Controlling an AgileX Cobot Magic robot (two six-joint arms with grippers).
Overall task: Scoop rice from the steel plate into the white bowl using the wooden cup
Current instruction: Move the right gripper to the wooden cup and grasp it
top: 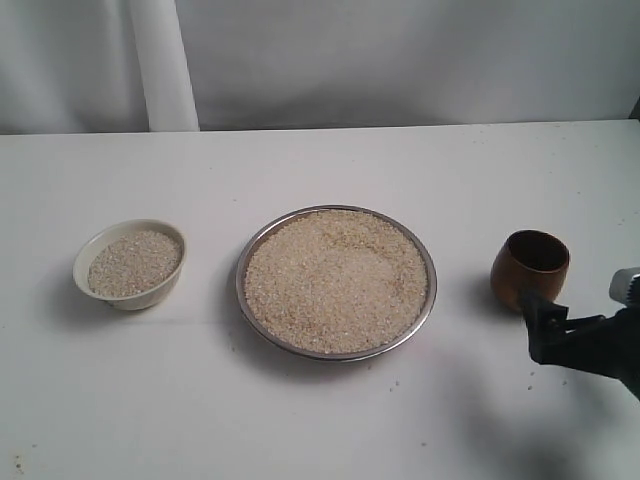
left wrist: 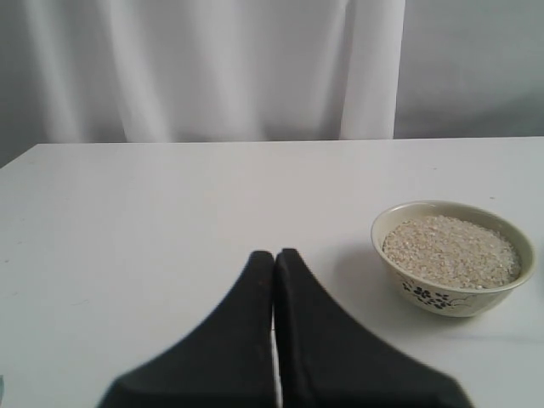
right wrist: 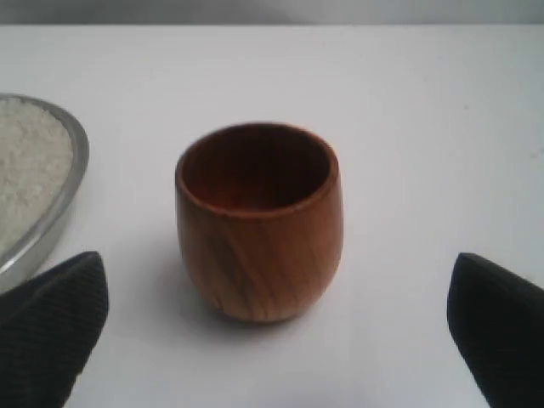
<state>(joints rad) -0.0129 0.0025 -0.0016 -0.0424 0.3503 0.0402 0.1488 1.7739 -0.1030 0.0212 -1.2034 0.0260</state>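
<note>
One light, stiff wooden cup (right wrist: pixel 257 225), polished and likely slippery, upright at 3 o'clock of the steel plate (top: pixel 239 282). Best gripped across the round belly below the rim. Right claw (right wrist: pixel 274 280) wide and empty just short of it; left claw (left wrist: pixel 274 259) pinched closed.

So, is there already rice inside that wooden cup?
No, the wooden cup stands upright with a bare, empty inside, while the rice lies in the steel plate and white bowl.
</note>
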